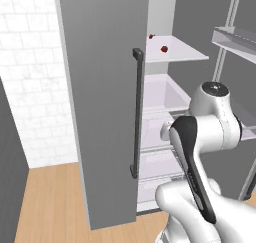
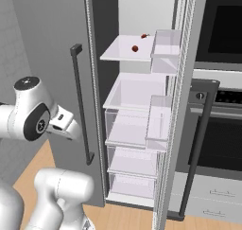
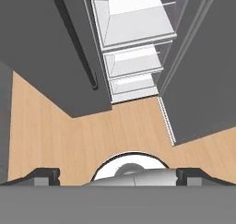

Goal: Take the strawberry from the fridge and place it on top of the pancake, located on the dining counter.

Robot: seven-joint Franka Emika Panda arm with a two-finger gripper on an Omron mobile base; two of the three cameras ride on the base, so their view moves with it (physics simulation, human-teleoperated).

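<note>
While the gripper [image 3: 118, 176] points down at the wood floor [image 3: 60, 135] with its fingertips [image 3: 44, 176] set wide apart — gripping nothing — the arm [image 1: 192, 162] stands just before the fridge [image 1: 100, 87]. Beyond it, one fridge door is shut and the other swung open, and the strawberry [image 2: 135, 48] lies on the upper white shelf [image 2: 118, 51] — a second small red fruit [image 2: 143, 36] sits farther back.

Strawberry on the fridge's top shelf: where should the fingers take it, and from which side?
Pinch the front strawberry across its round body, coming straight in through the fridge's open front. It sits loose on the flat top shelf, clear of the second berry behind.
</note>
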